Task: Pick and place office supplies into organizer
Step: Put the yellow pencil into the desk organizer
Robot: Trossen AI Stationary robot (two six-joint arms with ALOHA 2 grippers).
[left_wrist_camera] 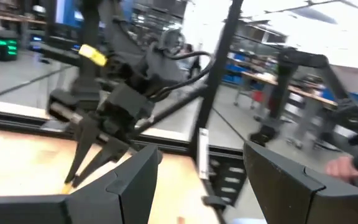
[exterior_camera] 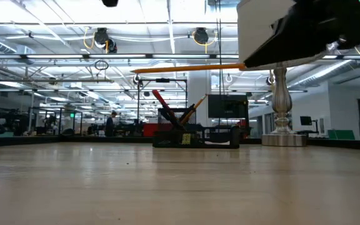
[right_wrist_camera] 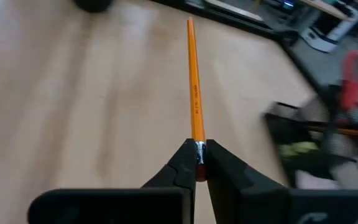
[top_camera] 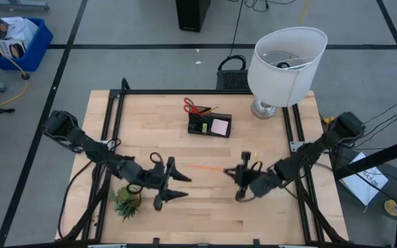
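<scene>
Where the high view gives only a faint orange streak at table centre, the right wrist view shows the right gripper closed on the eraser end of an orange pencil. Arm reaches from 3 o'clock, low. Organizer: 12 o'clock, with scissors in it. Left gripper: spread wide, holding nothing, toward 7 o'clock, beside potted plant.

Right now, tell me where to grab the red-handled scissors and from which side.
Grip the scissors by the red handles, from above: they lean up out of the organizer, with the blades hidden inside it.
</scene>
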